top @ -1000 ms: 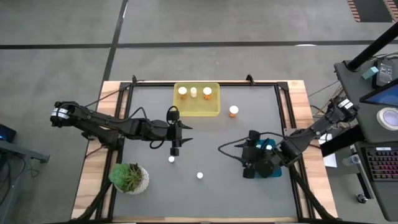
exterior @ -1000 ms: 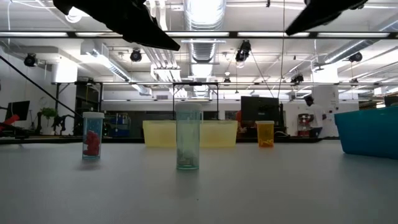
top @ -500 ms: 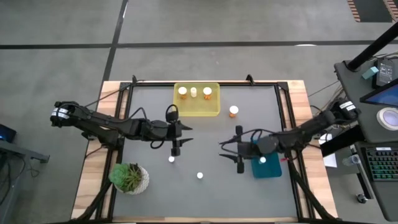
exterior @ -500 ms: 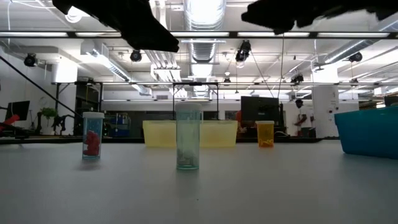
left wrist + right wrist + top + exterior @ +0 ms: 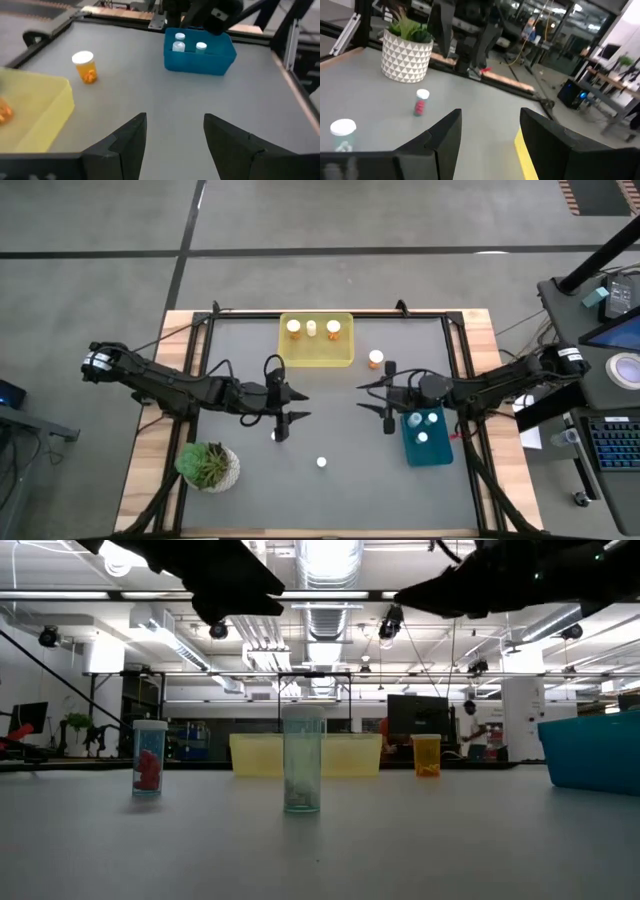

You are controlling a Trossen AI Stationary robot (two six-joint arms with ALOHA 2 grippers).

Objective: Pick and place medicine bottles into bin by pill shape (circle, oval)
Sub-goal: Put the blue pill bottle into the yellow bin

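Observation:
Two medicine bottles stand on the table's near middle: one holding red pills point(image 5: 275, 435) point(image 5: 149, 757) and a clear one point(image 5: 322, 463) point(image 5: 302, 758). An orange bottle point(image 5: 375, 359) point(image 5: 84, 66) stands beside the yellow bin point(image 5: 316, 352), in which three bottles stand. The blue bin point(image 5: 437, 452) point(image 5: 200, 60) also holds three bottles. My left gripper point(image 5: 303, 406) point(image 5: 175, 117) hangs open and empty above the red-pill bottle, pointing toward the table's right. My right gripper point(image 5: 360, 397) point(image 5: 491, 112) hangs open and empty left of the blue bin, pointing toward the table's left.
A potted green plant point(image 5: 208, 466) point(image 5: 405, 55) stands at the near left corner. A black frame point(image 5: 452, 330) runs along the table's edges. Bare grey table lies between the two grippers and along the near edge.
My right gripper has swung off the blue bin toward the table's middle and far side, turning level to point left; the bin and its bottles now show. My left gripper has rolled about its own line and stayed in place. Both stay open.

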